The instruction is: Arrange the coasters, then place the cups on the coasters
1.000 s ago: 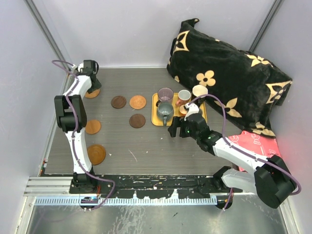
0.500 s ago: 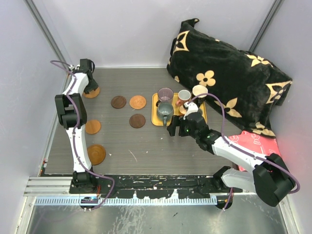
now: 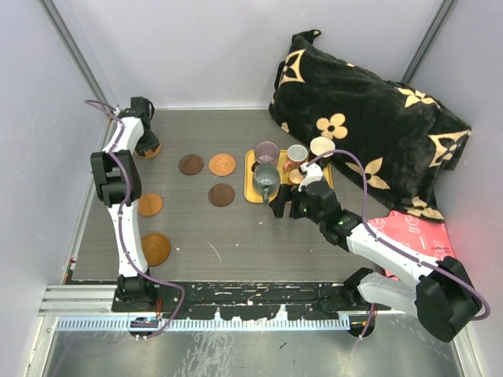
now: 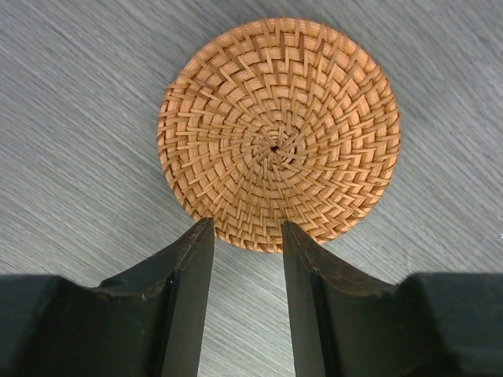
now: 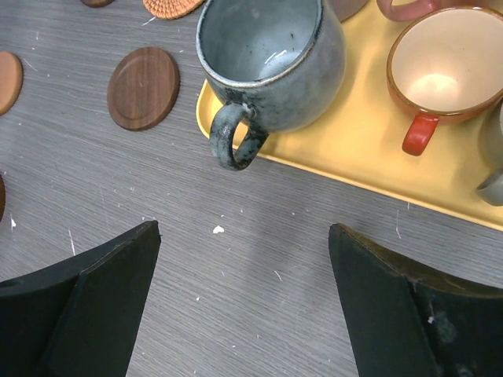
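A woven orange coaster (image 4: 279, 133) lies flat on the table just beyond my left gripper (image 4: 247, 232), which is open with the coaster's near edge between its fingertips. From above, that gripper (image 3: 145, 140) hangs over the same coaster (image 3: 152, 152) at the far left. Other coasters (image 3: 191, 164) (image 3: 222, 164) (image 3: 222, 194) (image 3: 149, 204) (image 3: 155, 248) lie spread over the table. The cups stand on the yellow tray (image 5: 369, 149): the grey-green mug (image 5: 271, 59) nearest, its handle over the tray's edge. My right gripper (image 5: 244, 236) is wide open, empty, just short of that handle.
A black pillow with gold flowers (image 3: 369, 118) fills the back right, with a pink cloth (image 3: 413, 232) in front of it. Grey walls close in on both sides. A purple mug (image 3: 266, 151) and a cream-lined cup (image 3: 321, 146) stand at the tray's far side.
My right gripper has barely moved, still near the grey-green mug. My left gripper has shifted slightly over the woven coaster. Both stay open.
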You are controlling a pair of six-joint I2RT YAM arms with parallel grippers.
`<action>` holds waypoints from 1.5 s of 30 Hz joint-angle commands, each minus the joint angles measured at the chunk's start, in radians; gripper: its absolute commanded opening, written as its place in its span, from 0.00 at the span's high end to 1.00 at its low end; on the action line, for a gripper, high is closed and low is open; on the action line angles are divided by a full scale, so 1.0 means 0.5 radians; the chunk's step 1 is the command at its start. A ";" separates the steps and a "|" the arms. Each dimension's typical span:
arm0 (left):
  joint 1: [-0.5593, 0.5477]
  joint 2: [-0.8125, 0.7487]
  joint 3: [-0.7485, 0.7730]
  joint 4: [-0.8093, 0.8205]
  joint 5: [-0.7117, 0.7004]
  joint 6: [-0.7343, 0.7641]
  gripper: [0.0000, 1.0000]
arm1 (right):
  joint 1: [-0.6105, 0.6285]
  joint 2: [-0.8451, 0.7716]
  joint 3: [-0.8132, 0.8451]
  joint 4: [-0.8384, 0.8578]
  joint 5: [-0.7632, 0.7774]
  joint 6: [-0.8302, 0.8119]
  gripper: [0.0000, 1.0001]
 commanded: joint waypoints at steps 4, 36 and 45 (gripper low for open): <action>0.011 -0.149 -0.241 -0.062 0.049 0.012 0.59 | 0.015 -0.130 0.028 0.045 -0.008 -0.007 0.07; -0.145 -0.607 -1.063 0.171 0.231 -0.119 0.60 | 0.021 -0.583 -0.081 -0.147 -0.005 0.069 0.07; -0.151 -0.620 -1.111 0.176 0.204 -0.139 0.60 | 0.021 -0.570 -0.067 -0.143 -0.010 0.070 0.07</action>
